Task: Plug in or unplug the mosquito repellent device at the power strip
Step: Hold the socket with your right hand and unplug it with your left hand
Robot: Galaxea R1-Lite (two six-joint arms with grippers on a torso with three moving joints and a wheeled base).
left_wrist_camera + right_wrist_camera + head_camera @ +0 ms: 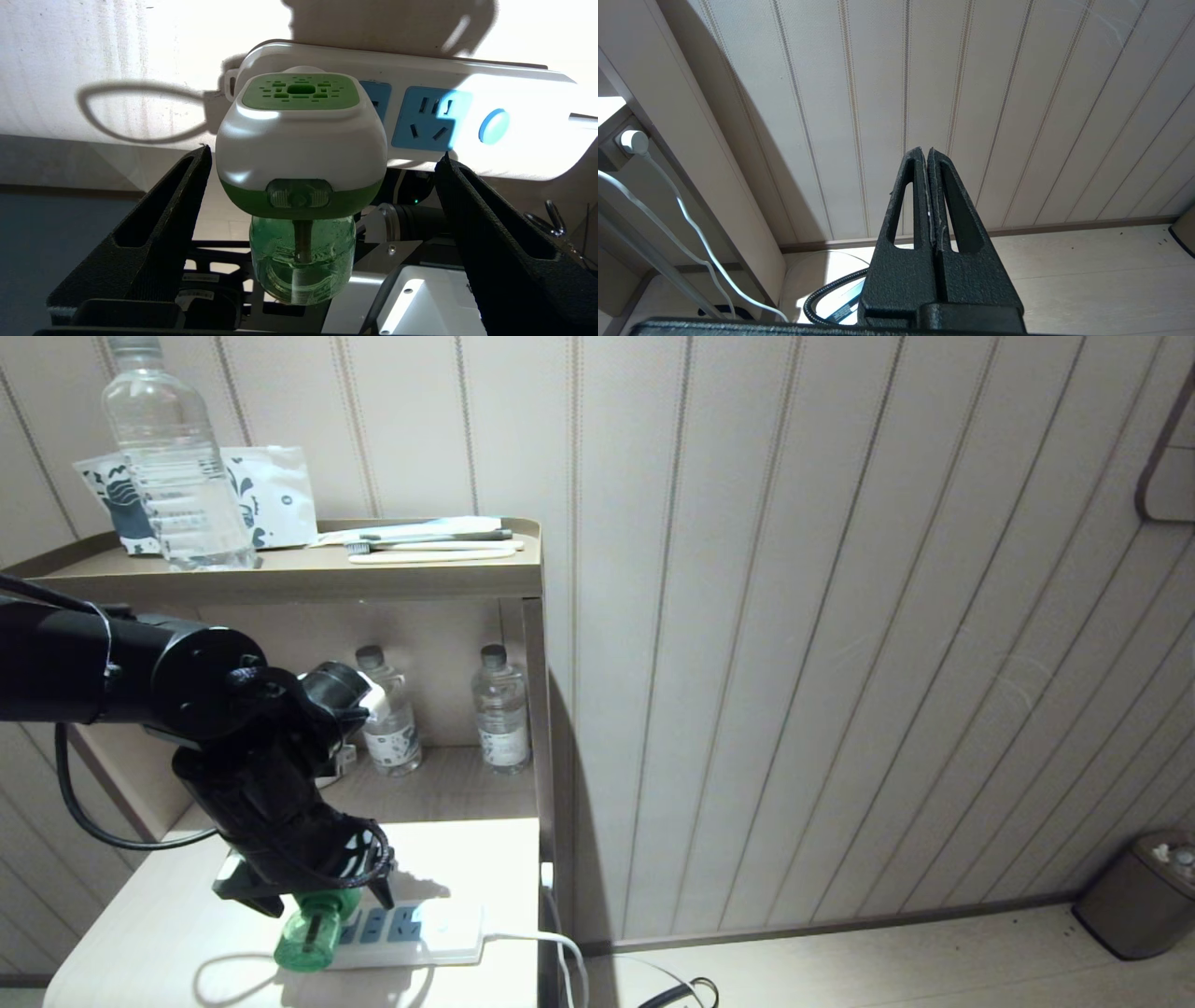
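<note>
The mosquito repellent device (299, 140), white and green with a translucent green bottle (313, 938), sits with its head against the left-end socket of the white power strip (420, 79) on the low cabinet top. It looks plugged in, but its pins are hidden. My left gripper (324, 156) is open and straddles the device. One finger (187, 196) is close beside it, and the other (472, 210) stands well apart. In the head view the left arm (261, 775) hangs over the strip (439, 933). My right gripper (927, 151) is shut and empty, pointing at the wall.
Two small water bottles (392, 719) (501, 714) stand in the shelf recess behind. A large bottle (173, 457), a packet and toothbrushes (429, 541) lie on the upper shelf. The strip's white cord (551, 943) drops off the cabinet's right edge. A bin (1144, 896) stands at the far right.
</note>
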